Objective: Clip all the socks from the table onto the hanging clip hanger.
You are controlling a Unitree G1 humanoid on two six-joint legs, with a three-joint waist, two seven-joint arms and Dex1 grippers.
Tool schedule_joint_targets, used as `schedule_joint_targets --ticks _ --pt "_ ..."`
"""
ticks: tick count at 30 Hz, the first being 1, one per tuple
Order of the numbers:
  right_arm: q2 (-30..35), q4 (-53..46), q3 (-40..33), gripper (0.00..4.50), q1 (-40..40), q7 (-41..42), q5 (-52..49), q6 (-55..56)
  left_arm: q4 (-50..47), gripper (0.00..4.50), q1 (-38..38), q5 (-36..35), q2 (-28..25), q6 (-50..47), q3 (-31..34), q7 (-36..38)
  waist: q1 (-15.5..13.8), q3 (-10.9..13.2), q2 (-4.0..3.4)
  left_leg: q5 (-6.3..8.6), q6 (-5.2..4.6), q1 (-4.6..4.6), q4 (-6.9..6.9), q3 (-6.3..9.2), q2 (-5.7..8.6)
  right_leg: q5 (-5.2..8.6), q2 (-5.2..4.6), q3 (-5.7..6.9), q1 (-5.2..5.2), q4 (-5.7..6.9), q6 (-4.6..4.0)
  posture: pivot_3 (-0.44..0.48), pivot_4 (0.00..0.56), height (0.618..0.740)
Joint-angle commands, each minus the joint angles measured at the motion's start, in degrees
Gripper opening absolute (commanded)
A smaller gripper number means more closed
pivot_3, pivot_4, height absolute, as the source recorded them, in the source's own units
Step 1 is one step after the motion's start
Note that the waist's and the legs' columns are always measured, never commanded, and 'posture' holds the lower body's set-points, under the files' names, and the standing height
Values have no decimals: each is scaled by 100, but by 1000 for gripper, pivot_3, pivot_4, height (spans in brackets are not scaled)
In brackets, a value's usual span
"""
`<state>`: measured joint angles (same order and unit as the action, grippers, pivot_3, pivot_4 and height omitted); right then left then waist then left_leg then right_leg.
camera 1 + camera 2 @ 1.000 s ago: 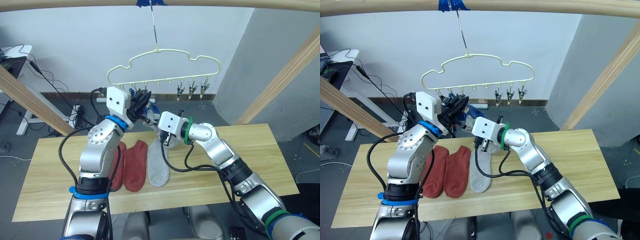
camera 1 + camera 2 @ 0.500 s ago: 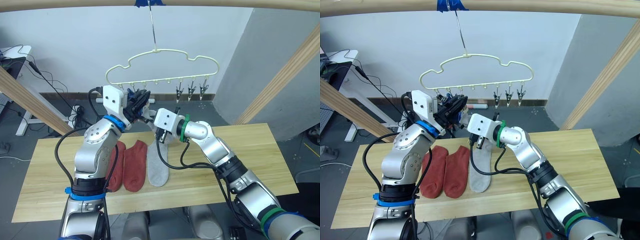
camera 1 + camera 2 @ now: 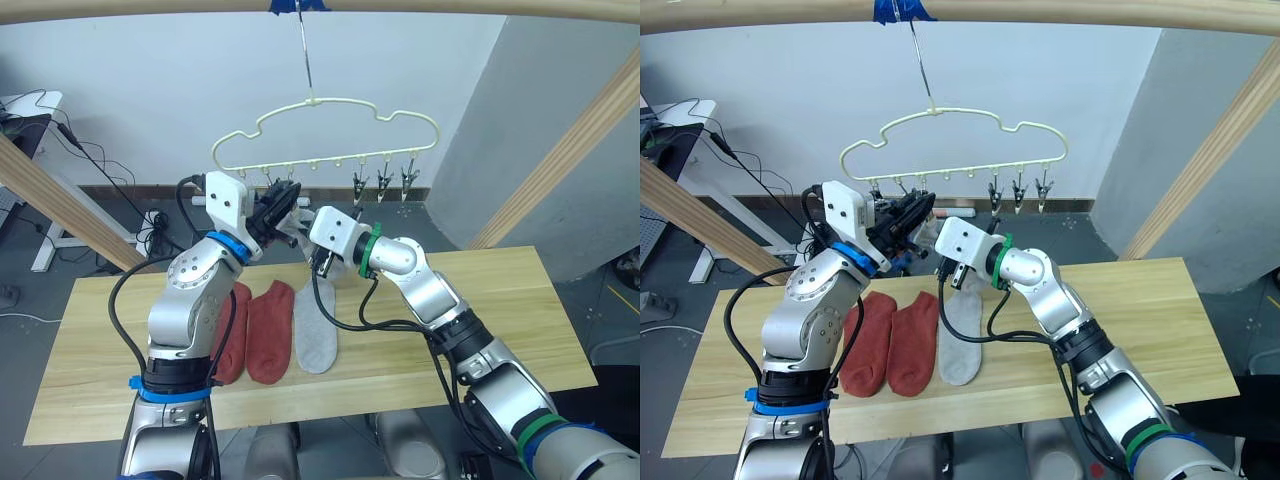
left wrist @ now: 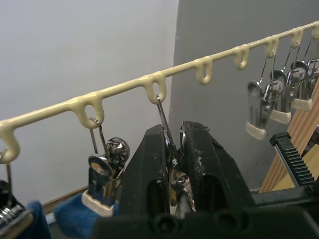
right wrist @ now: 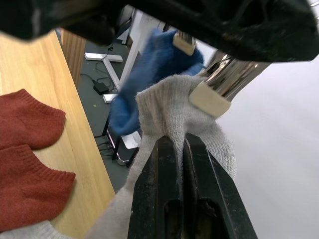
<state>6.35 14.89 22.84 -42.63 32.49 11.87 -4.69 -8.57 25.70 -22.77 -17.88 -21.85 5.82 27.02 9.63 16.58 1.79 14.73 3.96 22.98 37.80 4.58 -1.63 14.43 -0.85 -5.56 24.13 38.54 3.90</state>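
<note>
The clip hanger [image 3: 325, 135] hangs by its hook from the wooden pole [image 3: 320, 5], at 12 o'clock above the table [image 3: 500, 300]. The left gripper [image 4: 175, 164] is pressed together on one metal clip [image 4: 172, 164] (third loop along the bar). The right gripper [image 5: 174, 164] pinches a grey sock [image 5: 169, 107] raised to that clip, beside a clipped blue sock [image 5: 149, 74]. Two red socks [image 3: 255, 325] and another grey sock [image 3: 315, 330] lie on the table at 6 o'clock below the hanger.

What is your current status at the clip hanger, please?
Left gripper shut on a metal clip. Right gripper shut on grey sock, raised to it. Nothing in the way.
</note>
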Motion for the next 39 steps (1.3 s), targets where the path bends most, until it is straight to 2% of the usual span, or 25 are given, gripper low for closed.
schedule_joint_targets --ticks 1,3,9,17,21,26,31,35,39 --pt "-105 -235 -152 0 -137 -3 -159 20 -247 195 -111 -142 -14 50 66 90 0 0 0 0 0 0 0 0 0 0 0 0 0 0 0 -202 288 740" --pt "-122 -246 -163 0 -139 8 -167 5 -259 917 -166 -166 -44 53 83 124 0 0 0 0 0 0 0 0 0 0 0 0 0 0 0 -202 288 740" --pt "-180 -208 -172 0 -171 16 -181 -7 -251 2608 -228 -170 -138 63 105 182 0 0 -1 0 0 0 0 0 0 0 0 0 0 0 0 -197 284 740" --pt "-277 -59 -186 0 -192 37 -252 -38 -415 2608 -430 -319 -364 -46 194 314 -2 0 0 0 1 0 -5 0 -1 0 0 0 2 -3 0 -186 267 740" --pt "-264 -14 -212 1042 -172 50 -294 -84 -443 2644 -506 -333 -427 -34 219 357 -5 0 0 0 1 1 -6 0 -1 0 0 0 2 -3 0 -187 264 740" --pt "-69 -488 -175 2841 207 193 -316 -331 -529 2644 -778 -242 -626 181 198 627 -5 0 0 0 1 0 -8 0 -1 0 0 1 3 -4 0 -189 257 740" --pt "294 -1541 -215 2841 868 337 -341 -870 -657 2644 -1086 -102 -837 485 89 915 -14 0 0 0 2 3 -24 -1 -2 0 -2 1 5 -22 -1 -193 260 740" --pt "703 -2852 -447 2841 1555 324 -369 -1589 -712 2644 -1278 137 -998 950 44 1116 -31 -1 1 0 3 2 -55 -2 -2 0 -6 2 3 -50 -1 -192 250 740" --pt "663 -3614 -826 2841 1726 80 -524 -2154 -841 2644 -1293 141 -921 1019 20 1005 -33 -2 1 -1 4 1 -74 -4 -1 0 -9 3 8 -58 -1 -196 238 740"
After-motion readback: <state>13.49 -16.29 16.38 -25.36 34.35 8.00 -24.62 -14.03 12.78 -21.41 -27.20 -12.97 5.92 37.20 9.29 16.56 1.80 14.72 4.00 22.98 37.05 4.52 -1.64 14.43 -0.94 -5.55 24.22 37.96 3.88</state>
